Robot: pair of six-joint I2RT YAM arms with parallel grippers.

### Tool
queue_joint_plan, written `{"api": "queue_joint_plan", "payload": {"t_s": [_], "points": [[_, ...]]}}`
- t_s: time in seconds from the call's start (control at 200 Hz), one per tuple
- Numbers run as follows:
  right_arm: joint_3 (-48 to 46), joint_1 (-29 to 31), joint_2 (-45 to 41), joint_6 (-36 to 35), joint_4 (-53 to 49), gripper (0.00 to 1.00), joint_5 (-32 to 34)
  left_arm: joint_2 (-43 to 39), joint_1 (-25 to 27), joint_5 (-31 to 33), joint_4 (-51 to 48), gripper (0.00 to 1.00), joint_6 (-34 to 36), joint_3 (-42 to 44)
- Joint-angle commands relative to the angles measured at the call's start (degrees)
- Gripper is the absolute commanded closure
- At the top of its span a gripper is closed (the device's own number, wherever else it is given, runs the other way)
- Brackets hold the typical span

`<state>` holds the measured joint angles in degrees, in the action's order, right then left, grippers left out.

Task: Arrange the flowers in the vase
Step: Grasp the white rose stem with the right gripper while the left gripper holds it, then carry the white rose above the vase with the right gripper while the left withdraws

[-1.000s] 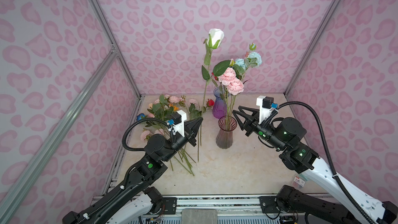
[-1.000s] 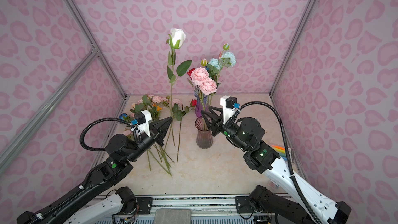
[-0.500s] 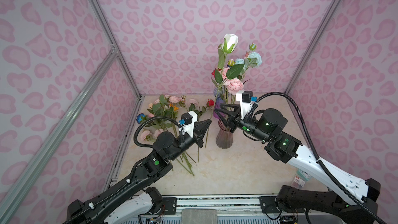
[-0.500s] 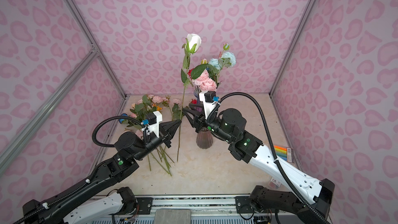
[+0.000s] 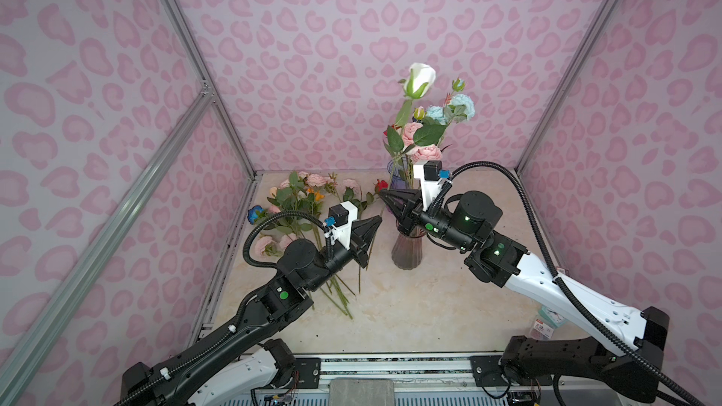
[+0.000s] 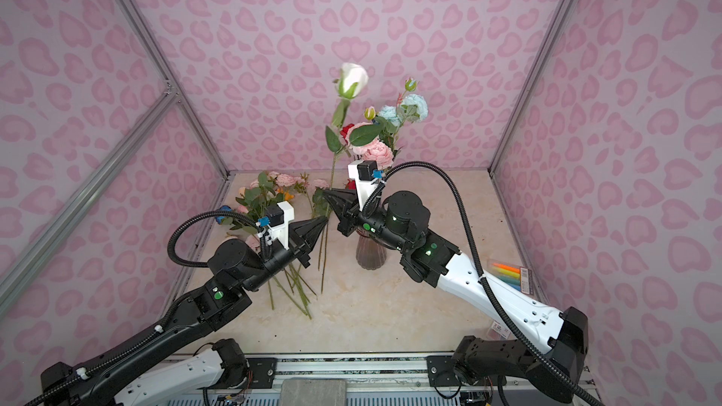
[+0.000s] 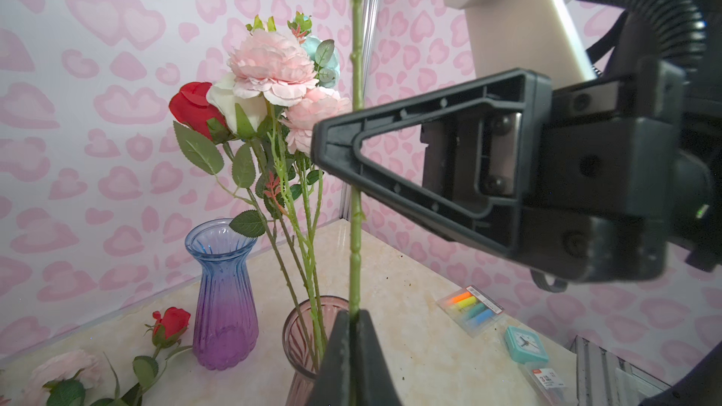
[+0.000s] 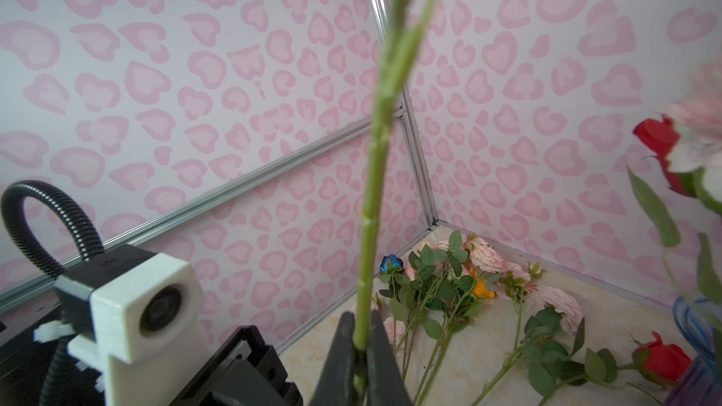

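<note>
The white rose [image 5: 420, 78], a smooth closed bud on a long, knobbly green stem, stood upright just at 9 o'clock of the ribbed pink glass vase [image 5: 408, 253], outside its mouth. The black triangular left fingers [image 7: 340, 353] were pinched on the lower stem. The right fingers [image 8: 340, 349] were clenched on the same stem higher up. Ruffled pink peonies [image 7: 273, 64], a red rose and pale blue blooms already filled that vase. A fluted blue-to-violet vase [image 7: 224, 294] stood at its 12 o'clock. The loose flowers [image 5: 304, 205] lay in a leafy heap at 9 o'clock on the marbled beige worktop [image 5: 410, 306]. A second earlier the right fingers had been spread at 3 o'clock of the vase, and the rose had stood further from the bouquet.
</note>
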<state>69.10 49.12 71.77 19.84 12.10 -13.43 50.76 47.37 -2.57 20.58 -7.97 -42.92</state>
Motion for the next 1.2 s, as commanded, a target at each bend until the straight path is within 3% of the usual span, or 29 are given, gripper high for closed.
{"api": "queue_joint_plan", "payload": {"t_s": [0.0,0.06,0.17,0.35,0.47,0.585,0.705,0.87,1.195], "points": [[0.2,-0.1,0.2,0.5,2.0,0.96,0.8,0.2,0.0,1.6,-0.4,0.84,0.2,-1.0],[0.2,0.0,0.2,0.5,2.1,0.98,1.1,0.6,0.0,2.6,-0.5,0.81,-0.4,-1.2],[0.2,0.0,0.0,-0.2,1.8,0.98,1.8,1.1,0.0,3.5,-1.9,0.65,-1.1,-2.0],[0.6,0.1,-2.2,-4.1,-1.5,0.97,6.6,-0.4,0.0,12.4,-7.1,0.46,-1.7,-1.9],[0.5,-0.3,-4.4,-7.1,-3.0,0.97,10.2,-1.5,-0.1,25.6,-10.2,0.31,-5.6,-0.2],[0.9,-1.9,-5.9,-8.5,-3.7,0.98,12.0,-1.5,-0.6,38.6,-17.3,0.24,-11.5,0.0],[1.8,-4.5,-6.7,-9.2,-4.6,0.98,13.0,-2.0,-2.3,45.0,-23.9,0.20,-18.3,0.4],[2.7,-8.0,-7.2,-9.8,-5.1,0.98,14.1,-4.1,-5.0,46.1,-26.3,0.19,-24.0,2.8],[1.1,-12.4,-6.0,-8.7,-4.8,0.98,14.6,-4.2,-6.9,43.4,-27.0,0.19,-24.9,2.8]]}}
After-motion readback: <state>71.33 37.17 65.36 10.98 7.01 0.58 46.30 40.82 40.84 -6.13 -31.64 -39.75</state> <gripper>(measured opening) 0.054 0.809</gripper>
